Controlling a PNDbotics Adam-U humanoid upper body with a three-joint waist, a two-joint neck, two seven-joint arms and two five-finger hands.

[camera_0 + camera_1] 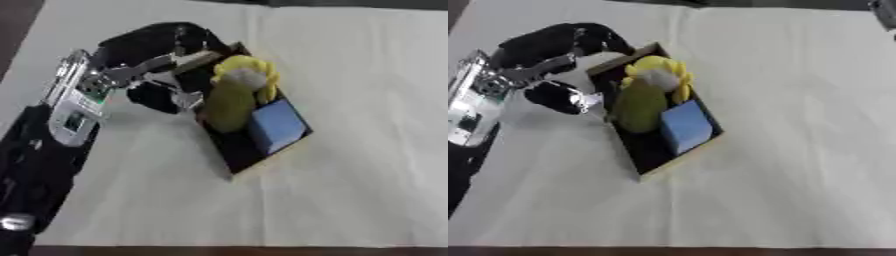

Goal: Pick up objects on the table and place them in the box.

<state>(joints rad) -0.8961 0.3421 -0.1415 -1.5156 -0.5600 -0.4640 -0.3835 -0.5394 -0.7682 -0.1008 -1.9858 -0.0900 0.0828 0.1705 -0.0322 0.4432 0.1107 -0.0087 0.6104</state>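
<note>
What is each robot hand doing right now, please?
Left robot hand: at the box's left edge beside the yellow-green plush toy; its fingers are open.
Right robot hand: just in view at the top right corner.

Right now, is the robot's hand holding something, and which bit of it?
No. The left hand is at the box beside the yellow-green plush toy, but it is empty.

Left hand (162,75) curls beside the box (241,155) holding yellow toy (236,92) and blue block (278,125).
</note>
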